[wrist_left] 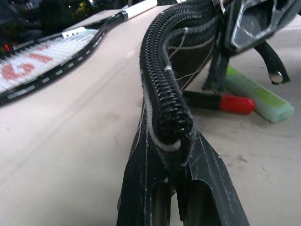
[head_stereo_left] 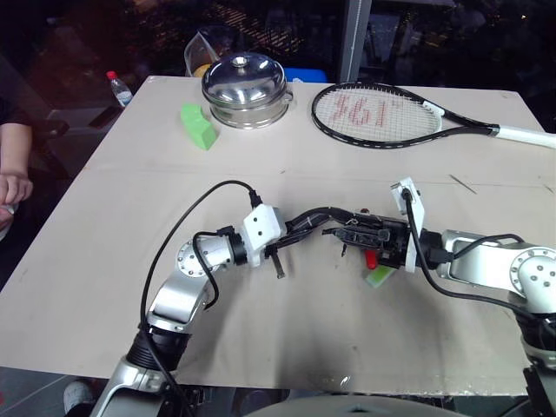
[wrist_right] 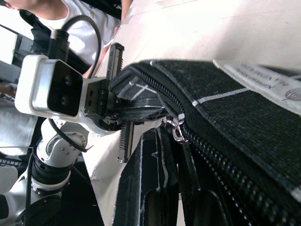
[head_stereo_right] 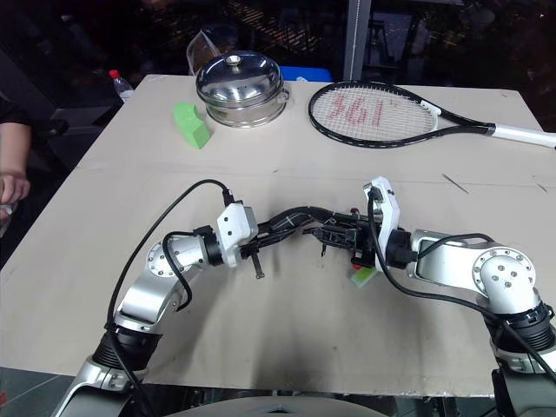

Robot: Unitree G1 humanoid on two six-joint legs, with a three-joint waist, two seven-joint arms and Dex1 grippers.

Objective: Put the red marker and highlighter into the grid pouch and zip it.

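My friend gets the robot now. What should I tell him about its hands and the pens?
Left gripper: shut on one end of the grid pouch, held above the table.
Right gripper: shut partway along the pouch, at the zipper pull.
Red marker and highlighter: lying side by side on the table under the pouch, not inside.
Done: pouch picked up.
Left: put both in, then zip it.
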